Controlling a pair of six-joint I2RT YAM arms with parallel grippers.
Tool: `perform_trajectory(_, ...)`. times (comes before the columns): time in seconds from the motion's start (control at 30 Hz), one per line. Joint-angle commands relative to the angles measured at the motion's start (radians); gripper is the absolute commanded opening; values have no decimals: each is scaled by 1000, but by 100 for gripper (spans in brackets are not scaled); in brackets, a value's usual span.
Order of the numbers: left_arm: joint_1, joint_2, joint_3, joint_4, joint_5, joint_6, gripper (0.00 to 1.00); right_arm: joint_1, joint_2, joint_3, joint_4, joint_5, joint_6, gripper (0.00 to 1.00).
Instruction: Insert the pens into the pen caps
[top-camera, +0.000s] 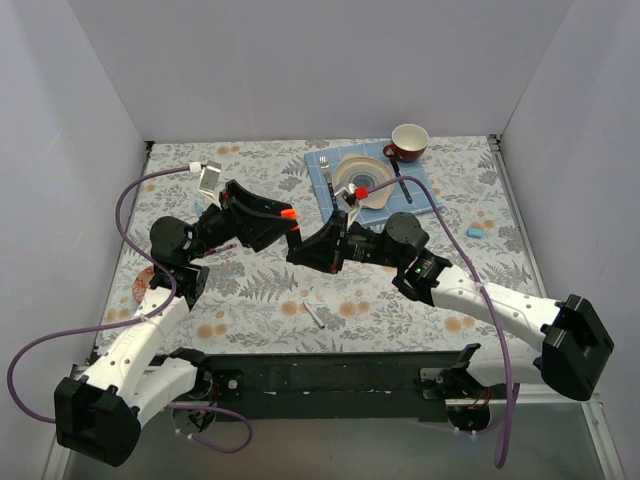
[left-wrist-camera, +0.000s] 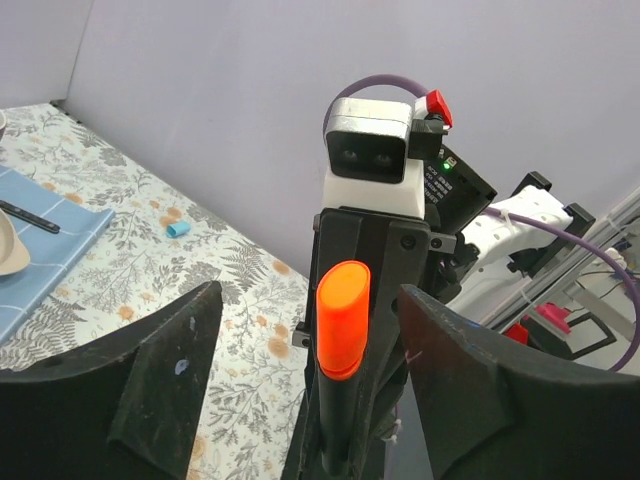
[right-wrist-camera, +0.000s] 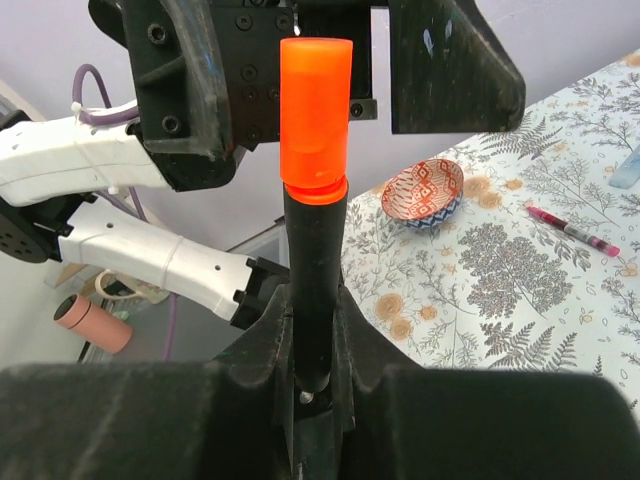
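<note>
Right gripper (right-wrist-camera: 315, 335) clenched on black marker (right-wrist-camera: 312, 265), orange cap (right-wrist-camera: 315, 110) at eleven o'clock between the released left gripper's (left-wrist-camera: 310, 330) fingers (left-wrist-camera: 165, 375).

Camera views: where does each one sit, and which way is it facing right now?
Top external: above and behind the bases, looking down on the floral-print table; both whole arms show.
Left wrist: on the left arm, facing the right arm; its open left fingers flank the short black marker with an orange cap.
Right wrist: on the right arm, facing the left arm; its right fingers grip that marker's lower end.
Shared: all three show the marker; right wrist and top also share the small patterned bowl.
</note>
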Motion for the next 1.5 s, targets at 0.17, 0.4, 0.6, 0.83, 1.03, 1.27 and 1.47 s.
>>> perform_trajectory(0.17, -1, -23, 37, 19, 65, 12, 75, -1, -80, -10, -28, -27, -23, 1)
perform_trajectory(0.4, -1, -17, 81, -35, 62, 44, 74, -3, -78, -28, -46, -64, -14, 1)
perform_trajectory(0.6, -1, -15, 80, -44, 69, 55, 72, -3, -91, -41, -51, -72, -11, 1)
perform_trajectory(0.83, -1, -14, 55, -24, 105, 47, 56, -1, -74, -37, -37, -93, 11, 1)
perform_trajectory(1.03, -1, -17, 46, -55, 126, 64, 41, -3, -66, -30, -25, -93, 12, 1)
perform_trajectory(1.27, -1, -12, 31, -73, 141, 67, 43, -6, -45, -10, -29, -104, 12, 1)
perform_trajectory(1.47, -1, -9, 25, -67, 155, 65, 45, -7, -35, -11, -17, -107, 17, 1)
